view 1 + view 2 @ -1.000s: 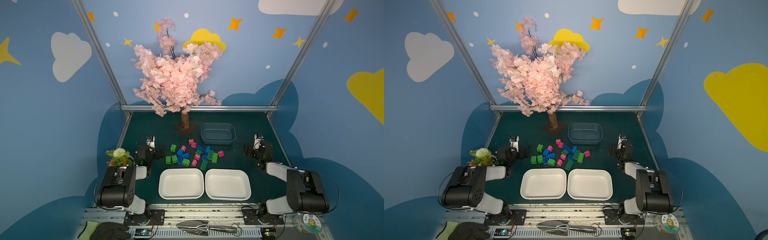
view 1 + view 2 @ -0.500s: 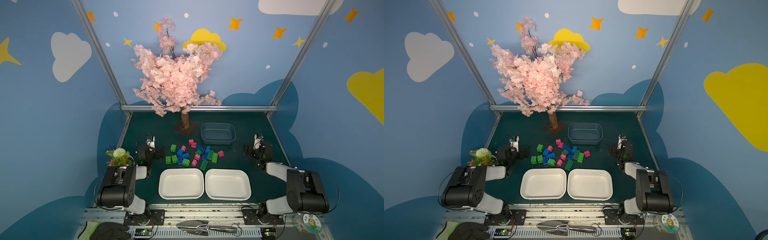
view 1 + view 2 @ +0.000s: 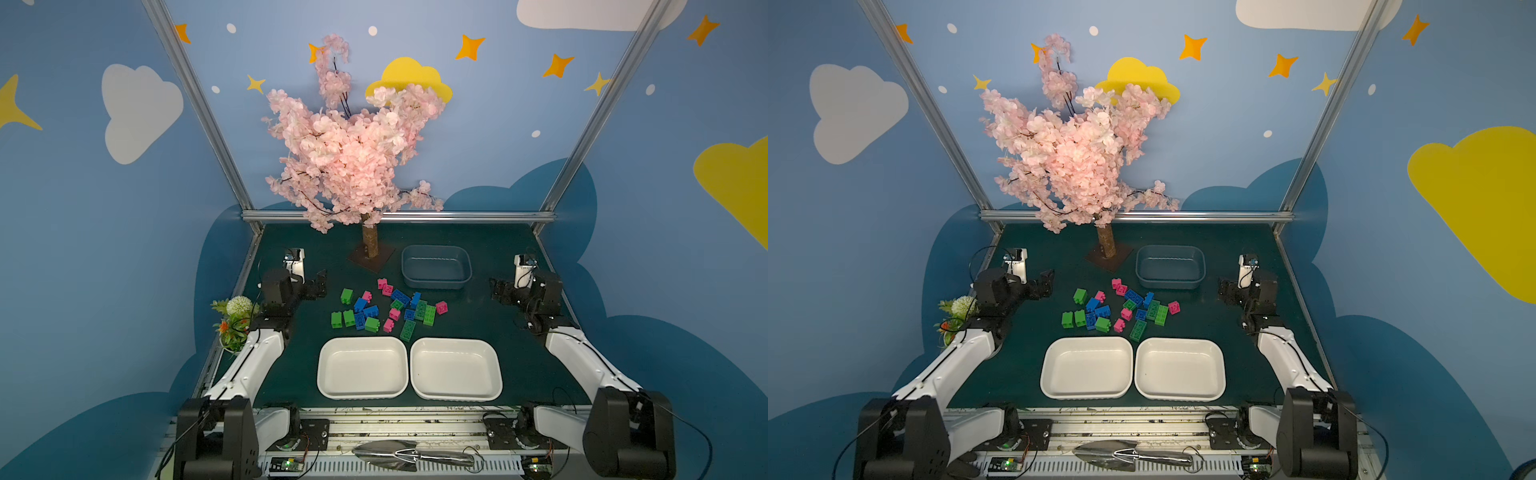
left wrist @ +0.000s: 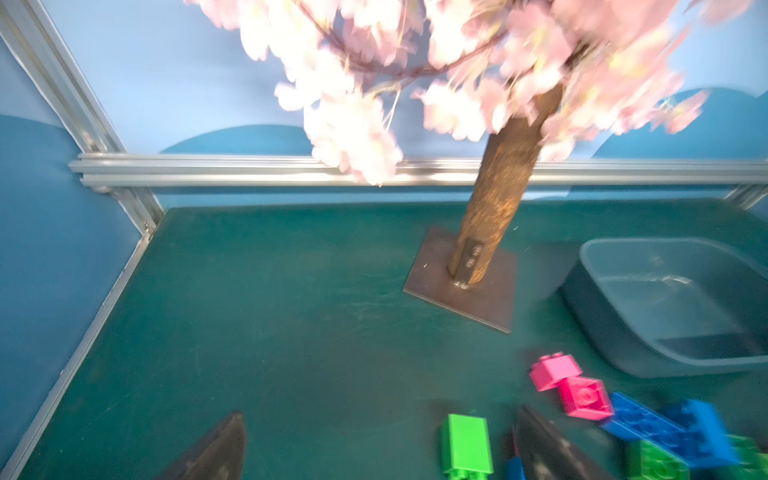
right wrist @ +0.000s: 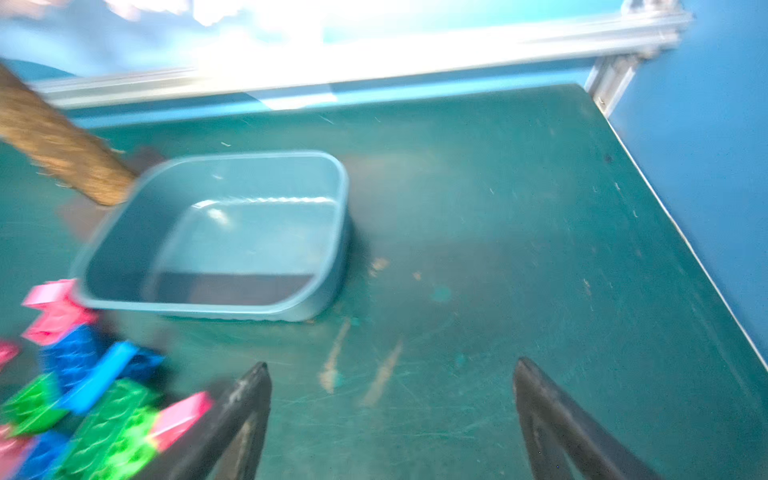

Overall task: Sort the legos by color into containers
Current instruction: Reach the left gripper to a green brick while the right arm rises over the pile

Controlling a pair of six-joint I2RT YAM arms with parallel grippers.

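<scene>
**A:** Where are the legos?

**B:** The legos lie in a loose heap of green, blue and pink in the middle of the counter, all of them on its dark green top.

**A:** And the containers?

**B:** The two white trays sit just beside each other between the heap and the robot's base. The grey-blue tub stands on the far side of the heap, close to the pink bricks. A blossom tree is planted beside the tub.

**A:** What is the left claw doing?

**B:** The left claw is spread wide and grips nothing. It hangs at the left edge of the heap. In its wrist view a green brick lies on the counter between the two fingers, close to one of them. Both top views show a gap between claw and brick.

**A:** And the right claw?

**B:** The right claw is also wide apart, with only bare counter between its fingers. In both top views it hangs to the right of the heap, well apart from it, touching nothing
</scene>
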